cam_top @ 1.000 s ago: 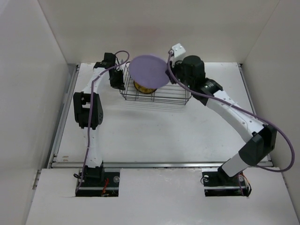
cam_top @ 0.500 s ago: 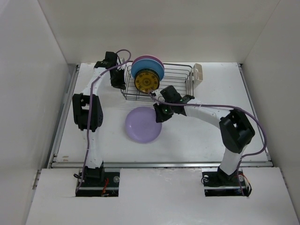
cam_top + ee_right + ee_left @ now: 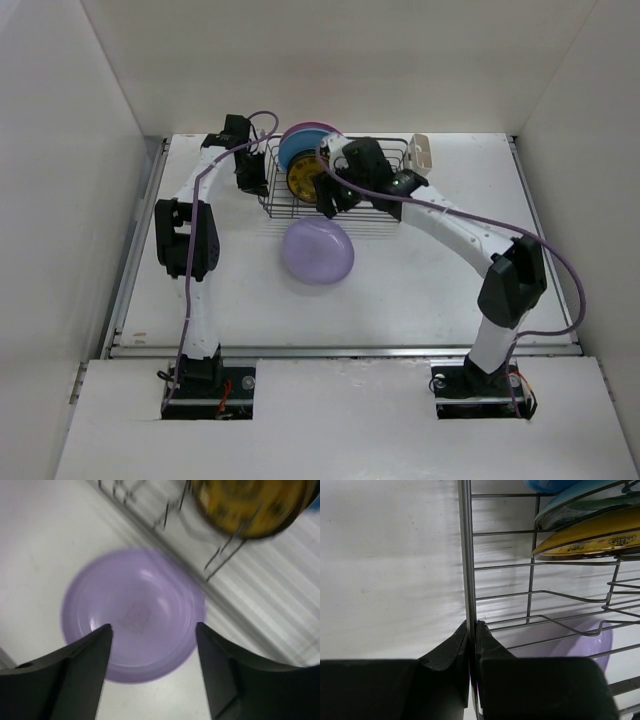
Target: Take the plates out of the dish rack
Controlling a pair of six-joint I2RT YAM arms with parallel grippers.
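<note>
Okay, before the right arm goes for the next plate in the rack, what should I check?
1. Lavender plate lying on the table, nothing gripping it: ok.
2. Right fingers open and empty: ok.
3. Left fingers shut on the dish rack rim wire: ok.
4. Yellow plate standing upright in the rack, in front of the blue plate: ok.
5. Gap between lavender plate and rack: cannot tell.
</note>
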